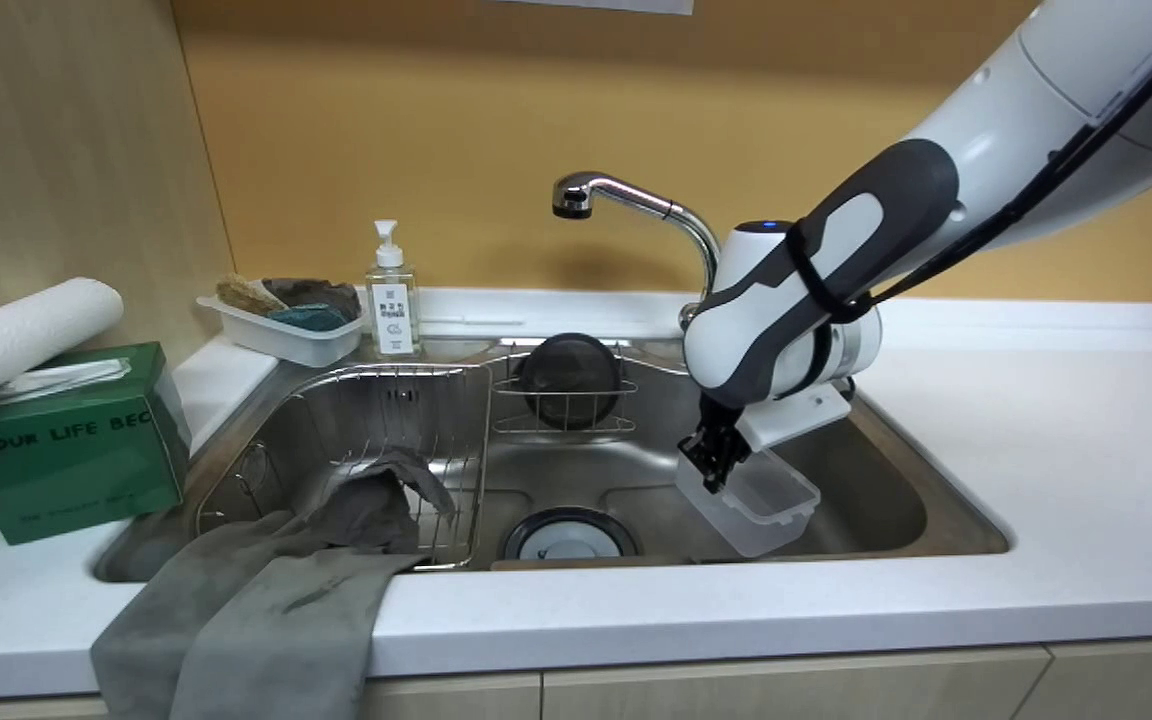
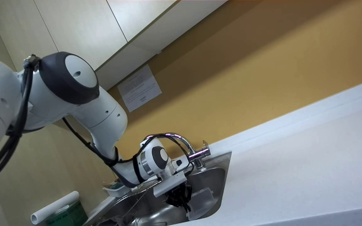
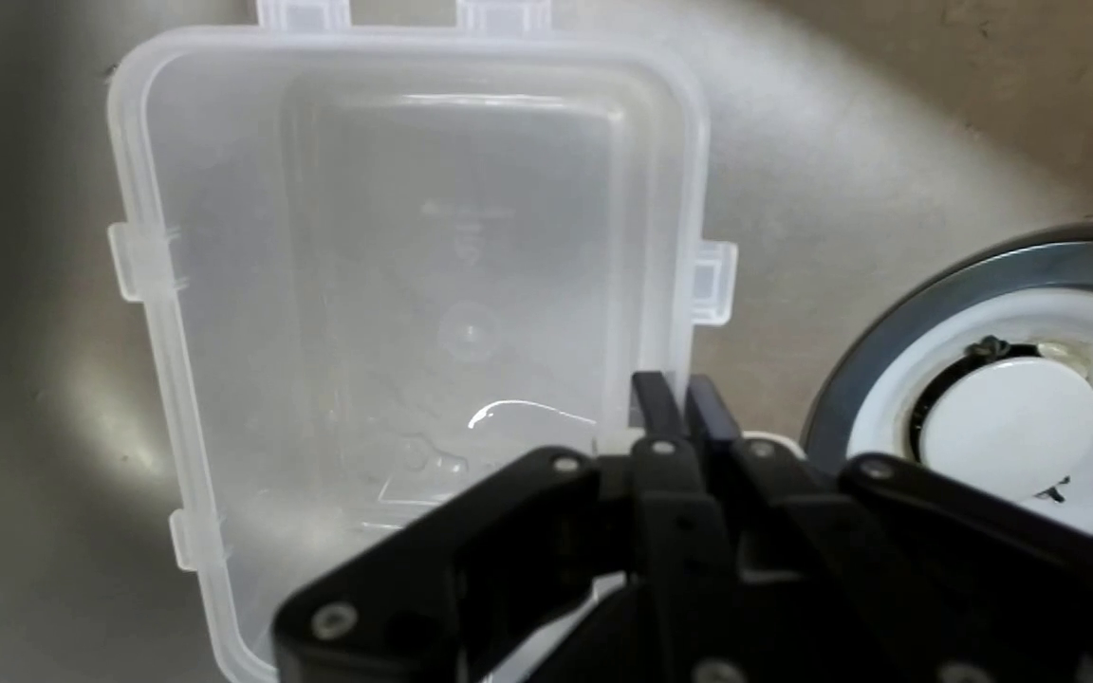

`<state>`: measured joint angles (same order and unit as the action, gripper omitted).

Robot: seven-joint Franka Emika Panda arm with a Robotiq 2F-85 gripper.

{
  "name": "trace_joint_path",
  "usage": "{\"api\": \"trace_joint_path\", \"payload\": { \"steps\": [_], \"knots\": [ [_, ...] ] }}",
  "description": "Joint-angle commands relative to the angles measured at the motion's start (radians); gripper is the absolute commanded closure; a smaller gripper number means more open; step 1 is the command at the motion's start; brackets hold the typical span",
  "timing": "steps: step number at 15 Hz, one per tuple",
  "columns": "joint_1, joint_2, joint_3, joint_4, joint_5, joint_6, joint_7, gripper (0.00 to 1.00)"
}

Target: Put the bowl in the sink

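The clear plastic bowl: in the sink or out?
In: both exterior views show the bowl inside the sink; the wrist view shows the gripper pinching its rim.

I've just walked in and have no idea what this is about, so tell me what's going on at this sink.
A robot arm is handling the translucent plastic bowl. Its pincer is closed on one side of the rim. The bowl is already down within the steel sink, to one side of the round drain, and has not been let go yet. Whether its base rests fully on the bottom is hard to tell.
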<state>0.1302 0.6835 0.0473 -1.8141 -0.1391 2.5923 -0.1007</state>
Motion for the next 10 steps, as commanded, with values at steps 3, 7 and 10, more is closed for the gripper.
{"api": "trace_joint_path", "payload": {
  "steps": [3, 7, 10],
  "knots": [
    [-0.001, 0.023, -0.003, 0.045, -0.004, -0.021, 0.006, 0.99],
    [-0.002, 0.042, -0.009, 0.059, -0.005, -0.028, 0.007, 0.99],
    [-0.004, 0.054, -0.012, 0.065, -0.006, -0.037, 0.007, 0.99]
  ]
}}
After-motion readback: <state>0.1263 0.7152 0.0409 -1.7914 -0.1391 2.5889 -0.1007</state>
